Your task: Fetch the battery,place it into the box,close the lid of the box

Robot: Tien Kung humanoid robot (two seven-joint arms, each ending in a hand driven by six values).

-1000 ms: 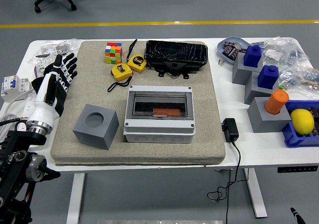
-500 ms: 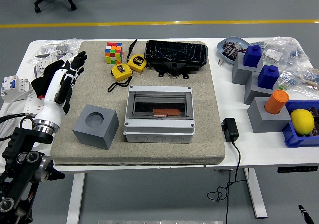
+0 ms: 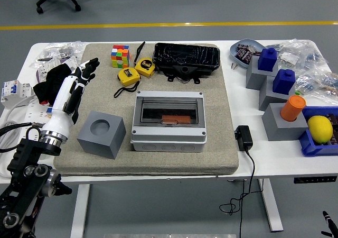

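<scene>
The grey junction box [image 3: 168, 138] stands in the middle of the tan mat [image 3: 211, 158], with its clear lid [image 3: 169, 111] lying down flat over it. A flat orange-brown piece [image 3: 177, 119], possibly the battery, lies inside under the lid. My left hand [image 3: 79, 79], black and white, hovers over the mat's left edge, left of the box and behind the grey cube. Its fingers are stretched out and hold nothing. Of my right arm only a black tip [image 3: 328, 222] shows at the lower right corner.
A grey cube with a round hole [image 3: 101, 134] sits left of the box. A Rubik's cube [image 3: 120, 55], two yellow tape measures [image 3: 136, 71] and a black tray [image 3: 186, 58] lie behind it. A black charger [image 3: 244, 137], grey blocks, a lemon [image 3: 320, 128] and bags are on the right.
My left hand has moved to the right and forward, from beside the mat to over its left edge, with the fingers staying stretched out. The box has not moved.
</scene>
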